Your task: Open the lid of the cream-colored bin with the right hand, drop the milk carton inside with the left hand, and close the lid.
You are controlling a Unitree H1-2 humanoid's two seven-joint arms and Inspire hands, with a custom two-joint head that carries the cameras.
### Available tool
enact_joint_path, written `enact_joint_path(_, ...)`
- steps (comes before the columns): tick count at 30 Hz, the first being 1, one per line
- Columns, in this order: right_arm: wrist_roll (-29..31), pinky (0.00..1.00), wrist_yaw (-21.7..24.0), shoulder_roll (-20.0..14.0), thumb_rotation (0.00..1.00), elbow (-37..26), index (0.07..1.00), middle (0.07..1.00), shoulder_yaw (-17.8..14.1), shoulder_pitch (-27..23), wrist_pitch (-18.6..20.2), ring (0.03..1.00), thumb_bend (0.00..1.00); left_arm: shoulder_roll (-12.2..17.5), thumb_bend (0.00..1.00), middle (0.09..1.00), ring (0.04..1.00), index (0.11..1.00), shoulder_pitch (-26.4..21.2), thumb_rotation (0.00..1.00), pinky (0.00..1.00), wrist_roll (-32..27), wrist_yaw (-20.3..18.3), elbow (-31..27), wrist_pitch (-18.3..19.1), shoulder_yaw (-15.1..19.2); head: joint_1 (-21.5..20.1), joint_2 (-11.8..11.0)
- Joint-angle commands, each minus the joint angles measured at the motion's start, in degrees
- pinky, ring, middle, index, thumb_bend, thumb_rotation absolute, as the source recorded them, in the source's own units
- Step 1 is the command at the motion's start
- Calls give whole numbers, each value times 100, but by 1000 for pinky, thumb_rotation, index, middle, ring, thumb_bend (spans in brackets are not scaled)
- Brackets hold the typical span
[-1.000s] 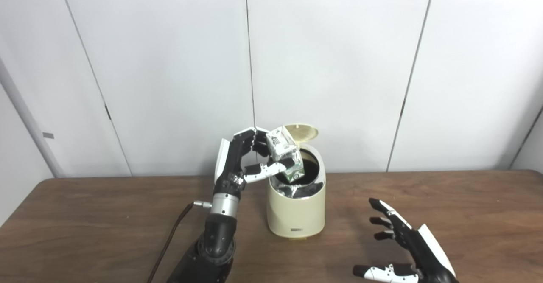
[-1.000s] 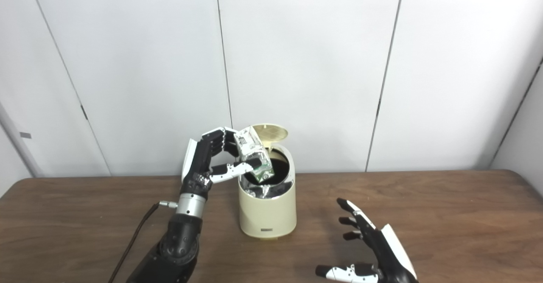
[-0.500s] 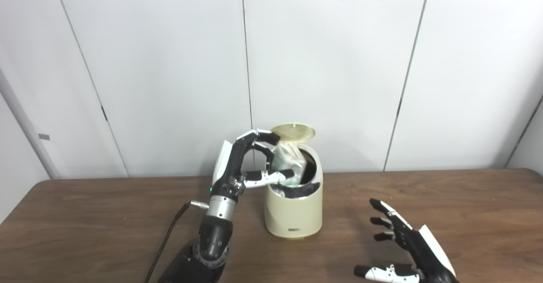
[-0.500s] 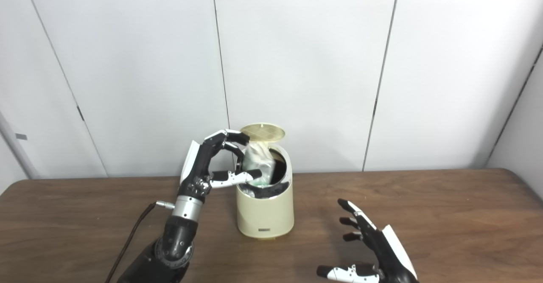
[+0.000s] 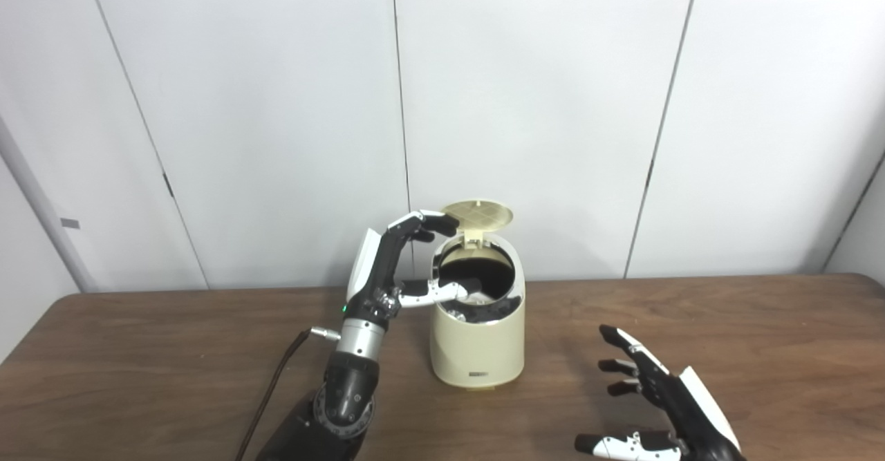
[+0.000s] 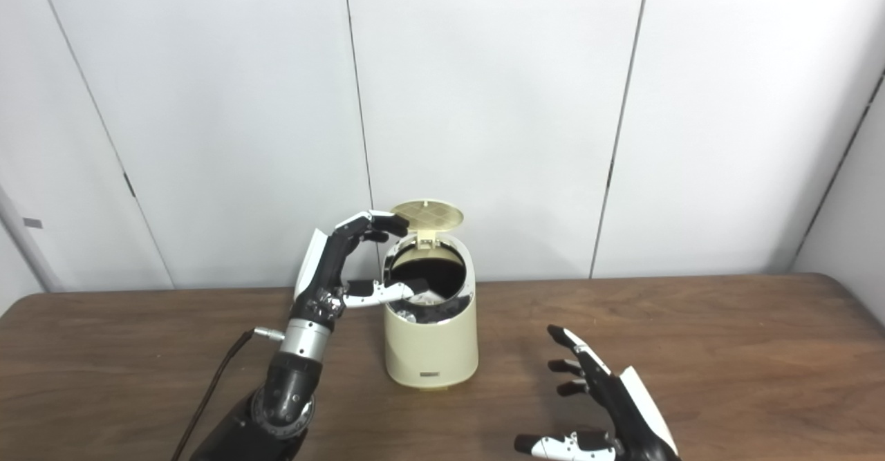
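The carton had just left the left hand (image 5: 404,267). One second before, this hand held it tilted over the mouth of the bin (image 5: 477,340); half a second before, it was a blur falling in. Now the carton was not clearly visible. Only something pale showed low inside the dark opening, so it was most likely inside the bin, but I could not tell how it lay. The left hand was released, its fingers apart and empty, at the left of the bin, with the thumb reaching over the rim. The lid (image 5: 478,213) stood raised at the back of the bin. The right hand (image 6: 608,406) was also released, fingers spread, holding nothing, low over the surface (image 5: 760,336) to the right of the bin and well apart from it. By my judgement the drop was done and only closing the lid remained.
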Motion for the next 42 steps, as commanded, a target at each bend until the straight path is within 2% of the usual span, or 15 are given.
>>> enact_joint_path(1,-26,665,-87,-17,219,-198,908,921,-1,-150,-133,803,743,66,903,784,740,776,-234,145,670,16,165,-253,-97,46,10,7)
enact_joint_path(5,-49,665,-95,-17,239,-188,907,918,10,-152,-174,804,746,79,872,730,672,725,-99,108,573,-240,-23,-584,-97,215,43,-8)
enact_joint_path(8,-39,672,-86,-17,238,-200,908,919,10,-159,-160,808,741,104,809,661,580,681,73,65,471,-443,-262,-962,-96,430,69,-7)
enact_joint_path(12,-13,666,-86,-38,216,-163,910,920,-7,-177,-192,806,736,140,732,573,491,621,381,7,397,-759,-787,-1610,-97,828,107,-2)
enact_joint_path(19,85,670,-54,-111,199,-72,918,926,-47,-215,-260,810,731,197,720,561,485,604,830,67,404,-1063,-1421,-2408,-95,1682,158,-5)
enact_joint_path(22,145,652,-31,-132,195,-88,917,929,-65,-236,-227,814,733,241,704,591,506,620,999,66,419,-1564,-1888,-2576,-95,1966,194,1)
enact_joint_path(26,188,644,4,-161,191,-124,918,931,-63,-279,-196,816,732,472,729,679,587,679,1263,157,470,-2091,-2439,-2836,305,2075,223,6)
enact_joint_path(30,227,654,31,-183,157,-108,917,928,-62,-335,-172,813,730,610,735,774,714,776,1631,208,600,-2150,-2715,-3149,849,2155,250,16)
enact_joint_path(34,302,631,67,-213,164,-76,917,935,-62,-373,-181,819,732,584,719,817,763,828,1986,166,651,-2225,-2796,-3533,1530,2259,268,32)
enact_joint_path(37,311,618,88,-227,170,-107,916,933,-46,-387,-138,818,731,519,702,834,789,845,2231,105,667,-2390,-2851,-3686,1902,2349,277,41)
enact_joint_path(42,318,605,143,-196,157,-268,915,937,-23,-392,71,824,732,428,675,838,780,842,2529,101,650,-2283,-2879,-3675,2027,2434,281,71)
